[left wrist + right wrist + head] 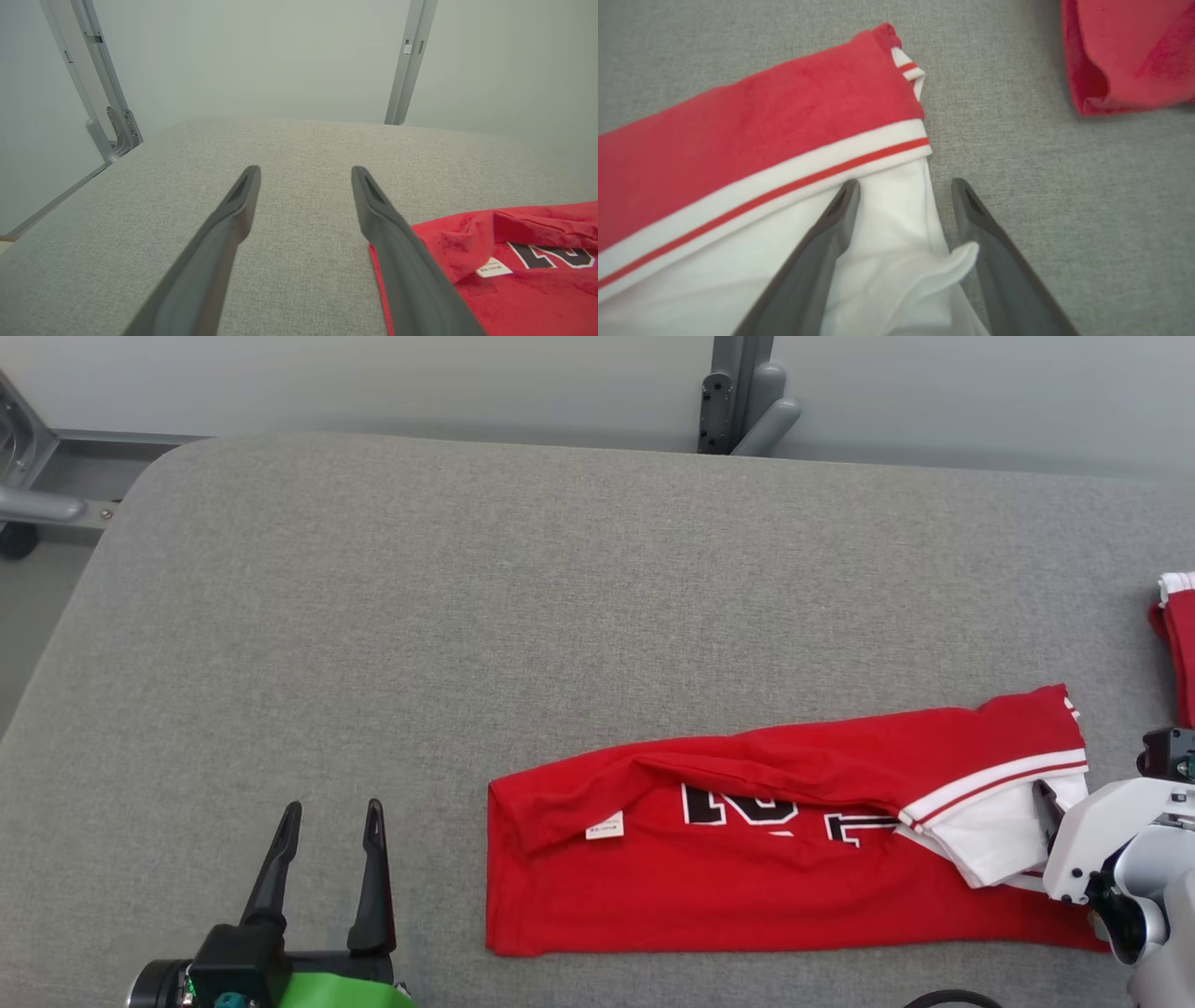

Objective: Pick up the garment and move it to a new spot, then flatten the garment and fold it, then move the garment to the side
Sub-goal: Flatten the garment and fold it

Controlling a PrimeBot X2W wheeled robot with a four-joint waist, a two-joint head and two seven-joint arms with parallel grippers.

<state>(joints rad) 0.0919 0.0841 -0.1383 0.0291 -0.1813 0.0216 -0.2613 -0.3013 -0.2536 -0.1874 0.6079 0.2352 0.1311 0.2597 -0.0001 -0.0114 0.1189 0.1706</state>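
The garment (747,859) is a red shirt with black-and-white lettering and a white sleeve, folded into a long band on the near right of the grey table (467,616). My left gripper (333,807) stands open over bare table to the left of the shirt's hem, with nothing between its fingers. In the left wrist view the left gripper (304,170) has the garment (514,280) lying just right of it. My right gripper (904,183) is open low over the sleeve end of the garment (761,116), and white sleeve cloth lies between its spread fingers.
A second red cloth (1178,644) with white trim lies at the table's right edge, also seen as the red cloth (1129,56) in the right wrist view. Grey metal frame posts (738,392) stand behind the table. The table's left and far parts are bare.
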